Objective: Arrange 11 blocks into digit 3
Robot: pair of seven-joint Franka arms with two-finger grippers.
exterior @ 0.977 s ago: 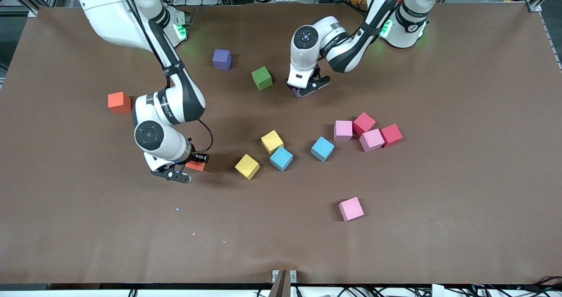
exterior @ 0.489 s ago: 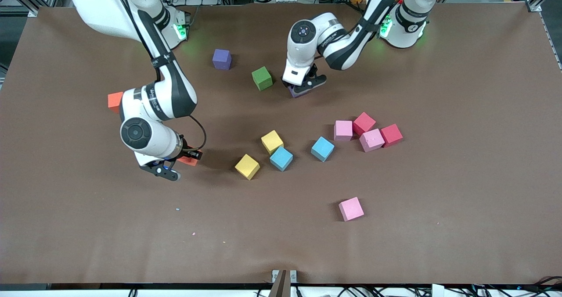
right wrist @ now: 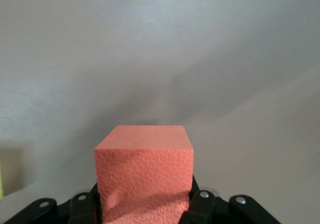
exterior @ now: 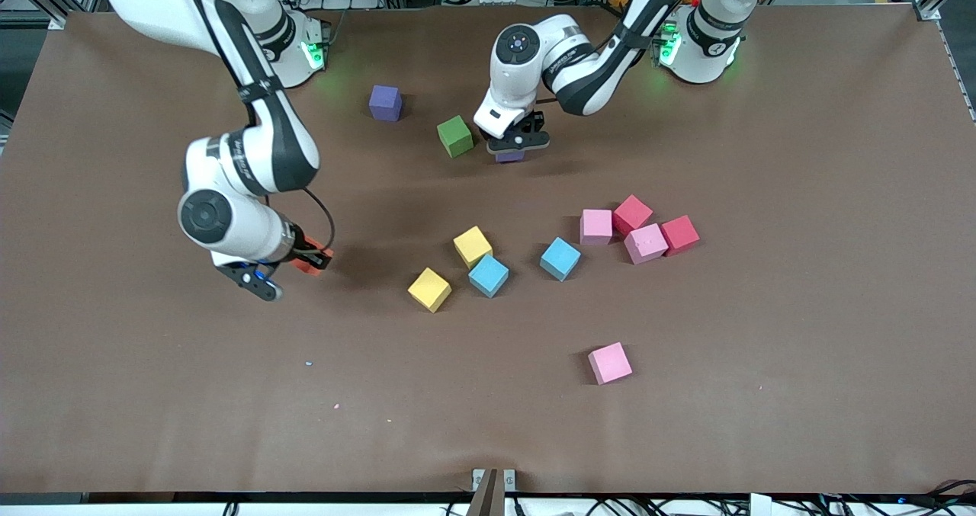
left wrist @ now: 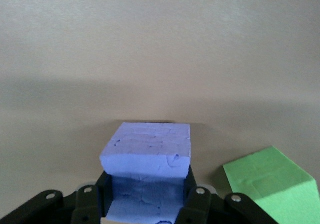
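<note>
left gripper (exterior: 517,147) clamped on small matte purple foam cube (left wrist: 146,156), green foam cube (exterior: 455,136) at its 3 o'clock | right gripper (exterior: 284,270) grips small matte orange foam cube (right wrist: 144,176) over bare brown table (exterior: 801,333)

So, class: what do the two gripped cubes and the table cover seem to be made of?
Orange cube: likely soft foam, matte, with a pebbled, cell-like skin. Purple cube: probably the same foam, matte, its face creased and dented. Table cover: brown, dull, without glare; possibly felt or paper, hard to tell.
</note>
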